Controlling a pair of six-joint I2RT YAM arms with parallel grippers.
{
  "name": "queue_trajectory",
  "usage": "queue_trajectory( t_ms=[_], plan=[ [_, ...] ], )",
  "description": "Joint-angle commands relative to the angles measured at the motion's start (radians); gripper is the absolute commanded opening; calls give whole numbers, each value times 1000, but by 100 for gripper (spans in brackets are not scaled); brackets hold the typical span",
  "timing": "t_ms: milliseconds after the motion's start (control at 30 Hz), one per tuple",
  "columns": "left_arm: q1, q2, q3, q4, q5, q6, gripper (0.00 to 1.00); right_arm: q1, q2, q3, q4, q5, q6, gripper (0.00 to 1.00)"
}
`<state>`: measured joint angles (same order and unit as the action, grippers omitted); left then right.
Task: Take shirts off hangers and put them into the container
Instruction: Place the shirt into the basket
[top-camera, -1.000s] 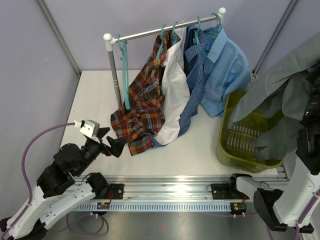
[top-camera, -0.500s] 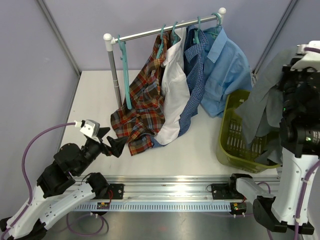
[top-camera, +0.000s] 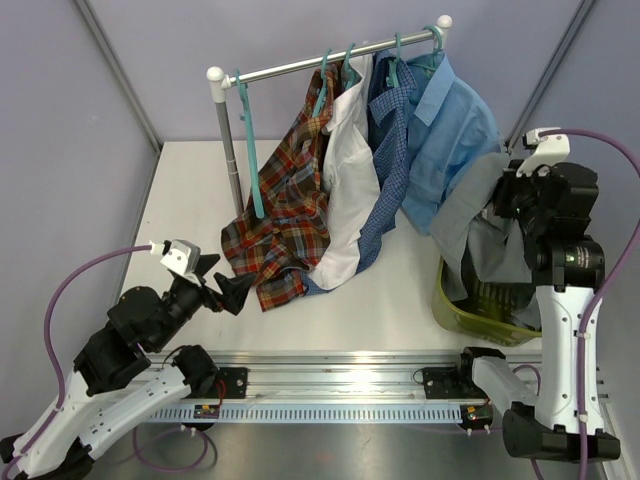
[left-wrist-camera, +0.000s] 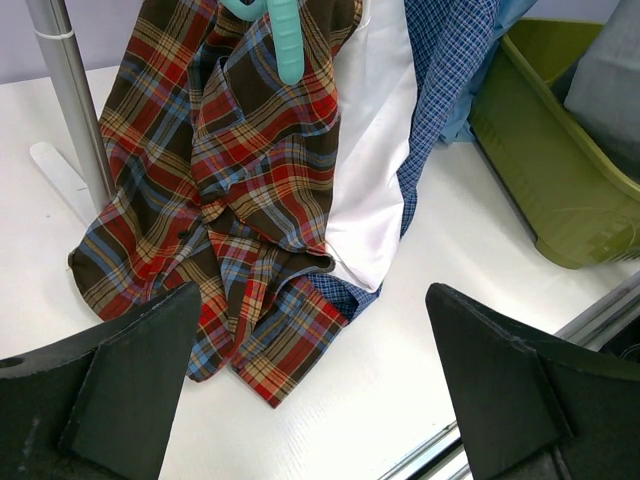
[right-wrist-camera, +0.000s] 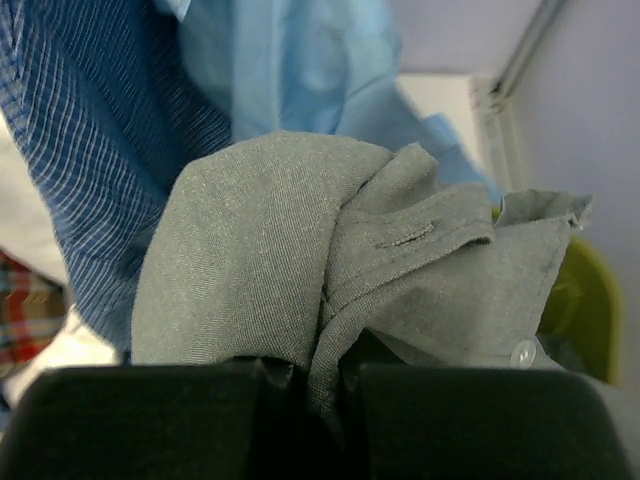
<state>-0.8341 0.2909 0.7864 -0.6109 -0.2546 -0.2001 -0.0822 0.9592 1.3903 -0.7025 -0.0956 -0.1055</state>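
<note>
white table (top-camera: 190, 200); right pincer (right-wrist-camera: 310, 385) swung grey shirt (top-camera: 468, 235) over basket (top-camera: 480, 322).

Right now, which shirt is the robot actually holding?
The plain grey shirt, pinched in the right end effector over the olive basket. The plaid, white, dark blue check and light blue shirts all hang from the rail.

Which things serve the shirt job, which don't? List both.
Job: plain grey shirt, red-orange plaid shirt, plain white shirt, dark blue small-check shirt, plain light blue shirt, thin teal-green plastic hangers, olive-green slotted plastic basket.
Bystanders: silver metal rail, white table.
</note>
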Motion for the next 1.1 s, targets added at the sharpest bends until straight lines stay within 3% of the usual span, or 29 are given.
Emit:
queue_trajectory(
  t_ms=[0, 200, 233, 367, 633, 700, 867, 1067],
  plan=[
    [1, -4, 7, 34, 8, 19, 99, -36, -19, -86, 43, -209, 96, 0],
    [1, -15, 8, 13, 6, 21, 99, -233, 10, -183, 43, -338, 168, 0],
    [1, -18, 11, 14, 6, 22, 99, -314, 25, -198, 40, -364, 168, 0],
    [1, -15, 20, 10, 18, 24, 99, -408, 72, -269, 49, -388, 98, 0],
    [1, 40, 43, 95, 115, -25, 99, -410, 119, -459, 48, -427, -313, 0],
    [1, 74, 59, 126, 136, -36, 99, -409, 180, -471, 14, -432, -403, 5],
    [1, 139, 97, 186, 215, -67, 99, -410, 346, -496, -9, -375, -514, 14],
    [1, 197, 128, 244, 248, -87, 99, -409, 461, -548, 87, -250, -548, 22]
  ],
)
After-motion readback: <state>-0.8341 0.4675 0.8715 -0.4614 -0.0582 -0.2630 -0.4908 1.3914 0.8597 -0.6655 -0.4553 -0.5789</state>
